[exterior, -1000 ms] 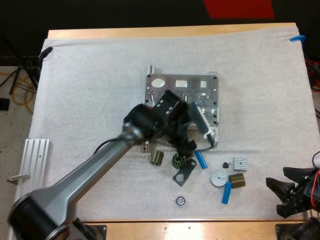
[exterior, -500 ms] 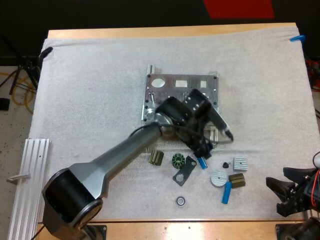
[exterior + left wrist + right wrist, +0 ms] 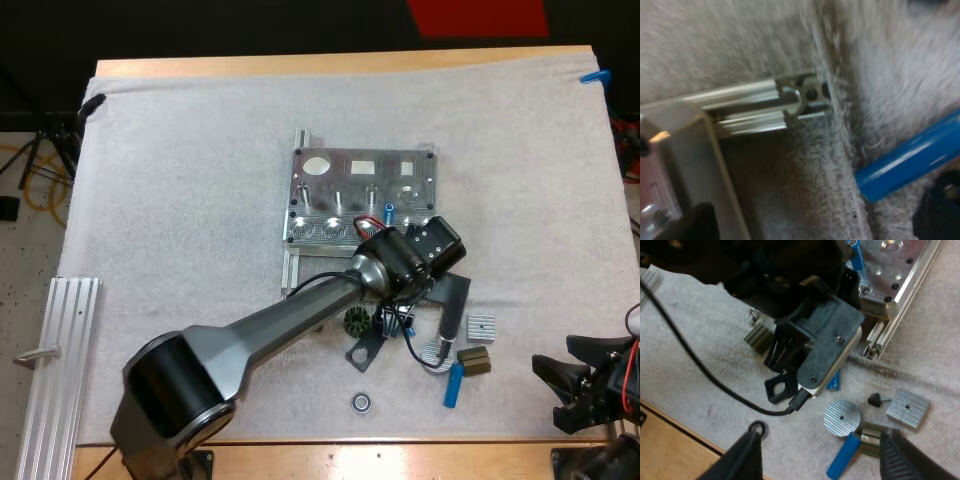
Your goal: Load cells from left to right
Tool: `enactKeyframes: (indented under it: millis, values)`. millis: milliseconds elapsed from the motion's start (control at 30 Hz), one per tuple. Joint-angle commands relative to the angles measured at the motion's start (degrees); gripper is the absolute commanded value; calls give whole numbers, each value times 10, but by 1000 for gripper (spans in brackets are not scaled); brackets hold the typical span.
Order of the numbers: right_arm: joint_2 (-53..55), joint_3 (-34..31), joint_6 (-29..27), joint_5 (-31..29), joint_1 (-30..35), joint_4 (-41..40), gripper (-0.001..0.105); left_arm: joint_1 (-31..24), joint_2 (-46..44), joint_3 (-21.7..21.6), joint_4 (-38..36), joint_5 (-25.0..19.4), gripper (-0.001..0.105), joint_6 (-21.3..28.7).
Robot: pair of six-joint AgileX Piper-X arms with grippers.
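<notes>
L gripper (image 3: 396,322): our fingers spread wide, holding nothing, low over mat (image 3: 180,200) just off fixture (image 3: 345,190) near-right corner.
Near cell (image 3: 910,162): blue, flat on mat by rail end (image 3: 800,97), just beside one finger.
Loaded cell (image 3: 387,212): upright in fixture.
Spare cell (image 3: 453,385): on mat by ribbed disc (image 3: 842,417).
R gripper (image 3: 552,392): released, at mat's near-right corner.

Three blue cylinders (image 3: 844,456) — one upright in the single metal fixture (image 3: 360,185), two lying on the mat (image 3: 180,200) toward its near edge. Two olive blocks (image 3: 474,361), one ribbed disc (image 3: 842,415), one square aluminium block (image 3: 481,327) — and one ring (image 3: 361,402).
</notes>
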State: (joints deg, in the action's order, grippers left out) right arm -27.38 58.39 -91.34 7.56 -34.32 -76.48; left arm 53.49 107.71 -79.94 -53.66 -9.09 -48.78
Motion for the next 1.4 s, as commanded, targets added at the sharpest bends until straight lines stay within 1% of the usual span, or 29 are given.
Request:
enactKeyframes:
  millis: [0, 100, 167, 233, 367, 467, 533, 667, 767, 800, 867, 900, 933, 1033, 1367]
  values:
    - [2, 1, -1, 0, 0, -11, 51, -2, 6, -2, 9, -19, 78, 14]
    - [2, 1, -1, 0, 0, -26, 51, -6, 21, -2, 22, -19, 78, 18]
    - [2, 1, -1, 0, 0, -35, 51, -7, 28, -2, 27, -19, 78, 30]
    - [2, 1, -1, 0, 0, -42, 51, -7, 34, -2, 27, -32, 78, 42]
    - [2, 1, -1, -4, 0, -43, 51, -7, 34, -2, 14, -35, 78, 50]
    - [2, 1, -1, -17, 0, -43, 51, -7, 34, 1, 12, -9, 78, 54]
    - [2, 1, -3, -31, 0, -43, 51, -7, 34, 12, 12, 7, 78, 54]
    - [2, 1, -3, -39, 0, -43, 51, -7, 34, 25, 12, -7, 78, 58]
    - [2, 1, -3, -39, 0, -43, 51, -6, 34, 27, 12, -3, 78, 58]
    - [2, 1, -3, -39, 0, -40, 51, -5, 34, 27, 14, 5, 76, 58]
    - [2, 1, -3, -39, 0, -33, 51, -5, 34, 27, 14, 29, 70, 58]
    - [2, 1, -3, -39, 0, -29, 51, -5, 34, 27, 11, 39, 63, 58]
    - [2, 1, -3, -39, 0, -26, 51, -5, 34, 27, 11, 34, 57, 58]
    - [2, 1, 1, -39, 0, -26, 51, -5, 34, 27, 11, 13, 45, 58]
    - [2, 1, 2, -39, 0, -26, 51, 8, 34, 27, 10, 25, 44, 57]
